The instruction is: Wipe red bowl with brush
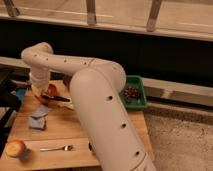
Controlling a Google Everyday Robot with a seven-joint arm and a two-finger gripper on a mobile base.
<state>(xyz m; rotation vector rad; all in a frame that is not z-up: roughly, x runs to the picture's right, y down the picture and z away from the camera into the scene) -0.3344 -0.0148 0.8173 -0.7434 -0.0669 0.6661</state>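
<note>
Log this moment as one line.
gripper: at red bowl, left rear of table | brush: at bowl | blue cloth: beside bowl | fork: table front

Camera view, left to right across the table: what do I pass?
From the left: round orange fruit → blue-grey folded cloth → red bowl, with the gripper and dark brush at it → green plastic tray. The silver fork overlaps, so omitted.

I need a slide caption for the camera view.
Gripper at red bowl with brush, on a wooden table.

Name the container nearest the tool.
The red bowl, right beside the tool on the left; the green tray sits well away on the right.
</note>
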